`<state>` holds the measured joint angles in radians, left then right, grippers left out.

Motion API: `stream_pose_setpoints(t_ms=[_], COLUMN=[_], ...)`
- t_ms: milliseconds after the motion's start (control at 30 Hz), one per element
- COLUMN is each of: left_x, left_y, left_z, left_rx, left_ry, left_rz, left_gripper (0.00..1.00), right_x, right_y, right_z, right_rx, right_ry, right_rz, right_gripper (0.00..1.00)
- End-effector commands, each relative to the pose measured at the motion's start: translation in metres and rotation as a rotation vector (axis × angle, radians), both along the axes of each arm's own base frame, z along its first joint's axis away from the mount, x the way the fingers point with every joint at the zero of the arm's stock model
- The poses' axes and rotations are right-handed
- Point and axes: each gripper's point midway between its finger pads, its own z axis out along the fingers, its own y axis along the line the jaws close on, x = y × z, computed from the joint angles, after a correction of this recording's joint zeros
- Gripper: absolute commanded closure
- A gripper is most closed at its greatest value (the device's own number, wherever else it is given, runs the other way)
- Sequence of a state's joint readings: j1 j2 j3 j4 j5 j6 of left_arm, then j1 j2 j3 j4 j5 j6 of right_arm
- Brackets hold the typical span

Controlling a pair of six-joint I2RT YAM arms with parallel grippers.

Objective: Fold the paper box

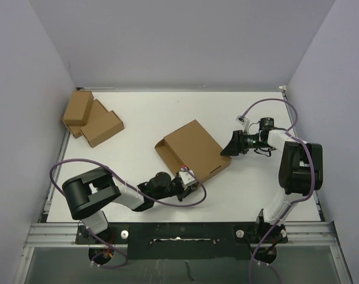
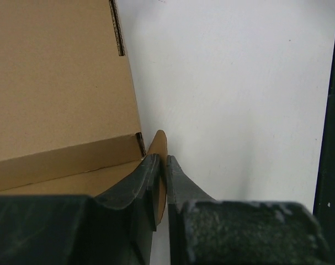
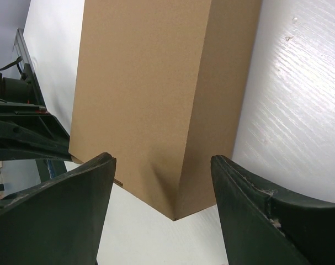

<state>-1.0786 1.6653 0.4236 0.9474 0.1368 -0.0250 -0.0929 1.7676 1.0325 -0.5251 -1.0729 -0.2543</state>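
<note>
1. The paper box (image 1: 194,151) lies near the middle of the table (image 1: 138,118), slightly toward the near edge; a hard pull could drag it instead of folding it.
2. My right gripper (image 1: 231,145) stands spread just beside its right corner; I cannot tell whether it touches.
3. My left gripper (image 2: 163,163) pinches a small corner tab (image 2: 159,144), which might crease or slip out; its base is hidden.

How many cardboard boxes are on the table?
4: the paper box mid-table; one smaller box at the far left; two more smaller boxes touching it. Others could hide underneath.
</note>
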Motion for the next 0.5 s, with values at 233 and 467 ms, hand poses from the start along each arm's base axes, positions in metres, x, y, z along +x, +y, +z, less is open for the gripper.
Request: stream_pose_setpoints(t_ms=[233,467], left_x=[0.006,0.005], left_y=[-0.004,-0.004], left_z=[0.011,0.009], left_rx=[-0.071,-0.076], left_ry=[0.022,0.033], left_rz=[0.041,0.045], left_gripper=[0.99,0.99], right_x=[0.01,0.011], right_y=[0.0,-0.008], right_z=[0.002,-0.011], right_rx=[0.021,-0.007], right_ry=[0.003,0.047], right_rz=[-0.007,-0.039], right_gripper=[0.3,0.39])
